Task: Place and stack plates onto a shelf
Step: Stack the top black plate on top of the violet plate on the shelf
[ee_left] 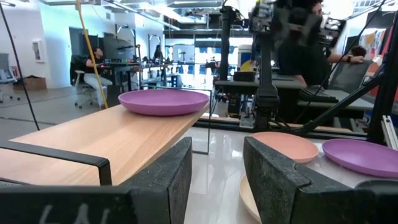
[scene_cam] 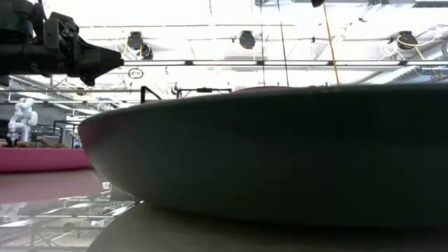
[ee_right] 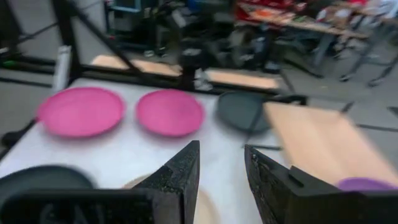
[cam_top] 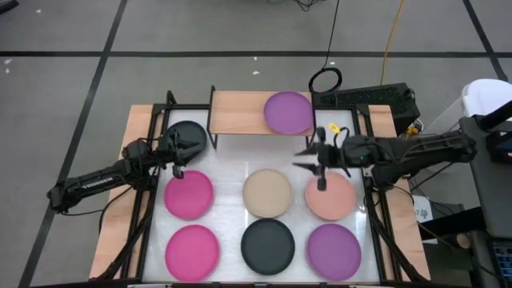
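Note:
The shelf [cam_top: 240,112] stands at the table's far side with one purple plate [cam_top: 289,112] lying flat on the right end of its wood top. On the white tabletop lie a black plate [cam_top: 186,138] left of the shelf, two magenta plates [cam_top: 189,194] [cam_top: 192,248], a beige plate [cam_top: 267,193], a salmon pink plate [cam_top: 330,196], a second black plate [cam_top: 268,246] and a second purple plate [cam_top: 334,251]. My left gripper [cam_top: 182,154] hovers open and empty between the far black plate and the far magenta plate. My right gripper [cam_top: 310,160] hovers open and empty above the salmon plate's far edge.
Black frame rails [cam_top: 376,216] run along both sides of the tabletop. The shelf's left half [ee_left: 93,137] is bare wood. The low view is mostly filled by the near black plate [scene_cam: 280,161]. People sit at desks in the room beyond [ee_left: 93,62].

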Controlling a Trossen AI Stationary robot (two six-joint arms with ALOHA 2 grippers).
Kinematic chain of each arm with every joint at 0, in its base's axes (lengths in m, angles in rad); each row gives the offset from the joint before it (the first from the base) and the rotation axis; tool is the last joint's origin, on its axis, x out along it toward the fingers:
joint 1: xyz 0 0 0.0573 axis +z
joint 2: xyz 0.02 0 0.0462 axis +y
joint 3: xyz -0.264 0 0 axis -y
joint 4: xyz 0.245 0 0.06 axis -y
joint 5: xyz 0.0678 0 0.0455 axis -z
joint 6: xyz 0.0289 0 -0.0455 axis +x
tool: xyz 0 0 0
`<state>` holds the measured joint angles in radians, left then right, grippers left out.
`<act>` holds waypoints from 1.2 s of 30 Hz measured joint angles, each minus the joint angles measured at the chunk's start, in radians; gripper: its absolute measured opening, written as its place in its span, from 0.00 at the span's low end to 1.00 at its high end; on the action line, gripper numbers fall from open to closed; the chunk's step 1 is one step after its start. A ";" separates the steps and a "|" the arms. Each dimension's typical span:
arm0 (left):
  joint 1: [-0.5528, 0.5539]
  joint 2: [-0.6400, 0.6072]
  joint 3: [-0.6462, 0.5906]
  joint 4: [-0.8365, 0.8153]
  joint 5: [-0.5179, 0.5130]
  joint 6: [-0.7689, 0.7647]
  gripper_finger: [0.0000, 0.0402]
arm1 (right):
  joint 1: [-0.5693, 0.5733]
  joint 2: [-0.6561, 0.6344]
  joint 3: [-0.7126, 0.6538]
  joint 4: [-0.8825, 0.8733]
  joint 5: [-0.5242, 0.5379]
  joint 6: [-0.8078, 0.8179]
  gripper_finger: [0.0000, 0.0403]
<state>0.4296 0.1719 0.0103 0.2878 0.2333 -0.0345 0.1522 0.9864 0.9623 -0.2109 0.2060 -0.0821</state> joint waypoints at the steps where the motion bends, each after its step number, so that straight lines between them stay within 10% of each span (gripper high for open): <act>1: 0.000 0.000 0.000 0.000 0.000 0.000 0.37 | 0.022 -0.001 -0.018 0.007 0.000 0.010 0.28; 21: -0.001 0.001 0.046 0.166 0.036 -0.249 0.37 | 0.321 -0.002 -0.323 0.449 0.163 0.028 0.28; 36: -0.077 0.311 0.670 -0.765 -0.104 -0.095 0.37 | 0.334 -0.026 -0.324 0.477 0.164 0.006 0.28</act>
<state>0.3521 0.4826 0.6803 -0.4774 0.1295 -0.1291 0.4866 0.9600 0.6384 0.2658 0.3698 -0.0765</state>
